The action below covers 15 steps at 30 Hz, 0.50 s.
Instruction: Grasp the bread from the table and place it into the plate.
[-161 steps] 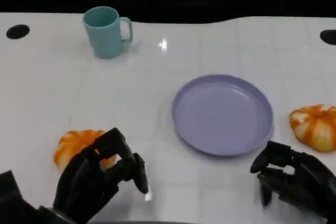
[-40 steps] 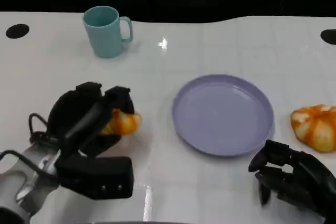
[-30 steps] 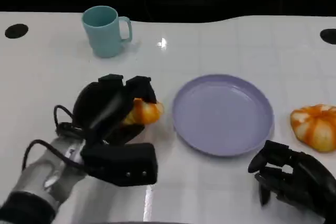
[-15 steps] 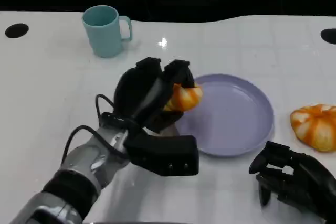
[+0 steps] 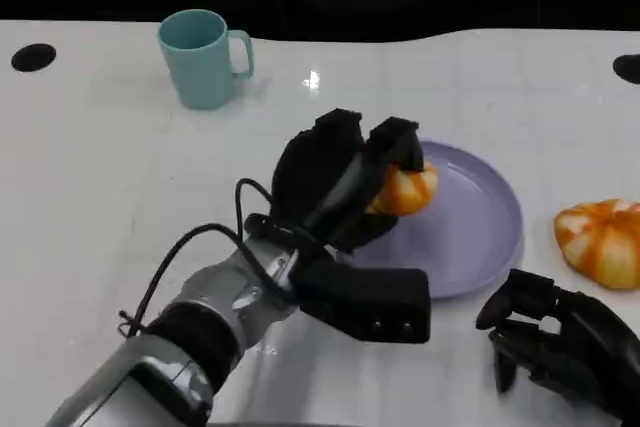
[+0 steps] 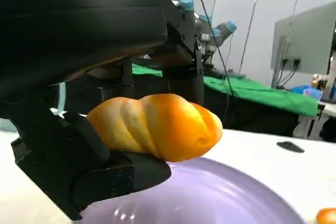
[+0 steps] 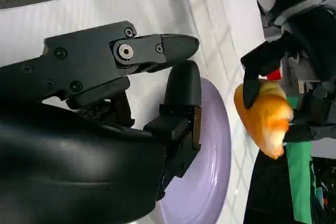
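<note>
Bread point(image 5: 408, 189) carried over plate point(image 5: 478, 247) rim, left hand point(image 5: 335, 182) gripping.

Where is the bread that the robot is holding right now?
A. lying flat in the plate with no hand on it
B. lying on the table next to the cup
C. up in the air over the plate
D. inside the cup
C: the left hand grips the bread above the plate; the left wrist view shows a gap under the bread.

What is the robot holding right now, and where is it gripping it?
The left hand holds the bread, its fingers clasped round one end, above the plate. The right hand holds nothing.
</note>
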Tool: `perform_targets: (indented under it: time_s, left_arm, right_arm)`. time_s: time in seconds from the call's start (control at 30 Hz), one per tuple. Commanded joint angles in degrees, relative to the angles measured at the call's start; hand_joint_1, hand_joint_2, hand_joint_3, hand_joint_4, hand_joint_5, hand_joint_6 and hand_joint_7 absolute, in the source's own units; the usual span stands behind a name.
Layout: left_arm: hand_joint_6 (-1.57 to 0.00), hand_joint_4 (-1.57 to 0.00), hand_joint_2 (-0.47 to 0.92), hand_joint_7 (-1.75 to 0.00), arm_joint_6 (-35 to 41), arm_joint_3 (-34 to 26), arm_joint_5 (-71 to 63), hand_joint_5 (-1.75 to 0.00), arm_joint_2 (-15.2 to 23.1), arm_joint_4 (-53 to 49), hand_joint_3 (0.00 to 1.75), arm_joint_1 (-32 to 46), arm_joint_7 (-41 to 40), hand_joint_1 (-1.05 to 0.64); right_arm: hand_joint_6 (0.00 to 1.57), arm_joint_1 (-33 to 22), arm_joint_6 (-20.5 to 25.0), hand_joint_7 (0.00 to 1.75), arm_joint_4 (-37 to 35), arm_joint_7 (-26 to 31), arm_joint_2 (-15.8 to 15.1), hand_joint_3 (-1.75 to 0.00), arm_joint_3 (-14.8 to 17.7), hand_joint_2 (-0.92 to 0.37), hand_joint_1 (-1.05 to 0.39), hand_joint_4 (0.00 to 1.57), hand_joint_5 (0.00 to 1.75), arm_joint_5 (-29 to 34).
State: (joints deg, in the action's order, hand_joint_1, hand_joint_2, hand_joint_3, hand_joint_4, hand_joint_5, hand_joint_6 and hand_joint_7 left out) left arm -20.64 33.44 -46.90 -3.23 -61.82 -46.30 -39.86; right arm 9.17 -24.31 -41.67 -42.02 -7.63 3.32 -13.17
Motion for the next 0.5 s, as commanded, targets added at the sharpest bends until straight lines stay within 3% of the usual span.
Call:
perform_targets:
  time_s: [0.03,0.27,0.37,0.4,0.47,0.5]
  left_arm:
    - [-0.7,-0.82,0.52,-1.75,0.4,1.2,-0.4,-1.75,-1.7,-3.6,1.11,-3.3,-1.7,-0.23]
    - [-0.67,-0.79,0.53,-1.75,2.1,2.6,-0.1,-1.75,-3.8,-6.5,1.01,-5.7,0.2,-0.25]
    - [-0.74,-0.78,0.56,-1.51,2.5,2.7,0.3,-1.75,-4.4,-7.3,0.91,-6.3,1.4,-0.26]
    - [-0.8,-0.77,0.56,-1.28,2.3,2.3,1.0,-1.69,-4.6,-7.4,0.85,-6.4,2.7,-0.26]
    - [-0.87,-0.78,0.59,-1.0,2.3,1.8,2.0,-1.54,-4.8,-7.6,0.74,-6.6,4.9,-0.27]
    - [-0.78,-0.78,0.63,-0.77,3.3,1.9,2.3,-1.24,-4.9,-7.7,0.65,-7.0,7.8,-0.28]
  right_arm:
    - [0.66,-1.4,1.5,1.4,-0.6,-0.1,-1.1,-0.26,-0.3,-0.92,-0.5,0.68,1.75,0.8]
    - [0.67,-1.4,1.2,1.4,-0.7,0.4,-1.0,-0.27,-0.5,-0.92,-0.52,0.68,1.75,1.2]
    - [0.67,-1.5,1.9,1.41,-0.4,0.6,-0.9,-0.25,-0.5,-0.92,-0.52,0.68,1.75,1.1]
    - [0.67,-1.4,1.3,1.41,-0.5,0.8,-0.9,-0.26,-0.6,-0.92,-0.53,0.68,1.75,1.4]
    - [0.67,-1.5,0.8,1.41,-0.4,1.1,-0.9,-0.26,-0.8,-0.92,-0.54,0.69,1.75,1.7]
    - [0.66,-1.5,0.9,1.42,-0.4,1.0,-0.9,-0.26,-0.8,-0.92,-0.54,0.69,1.75,1.6]
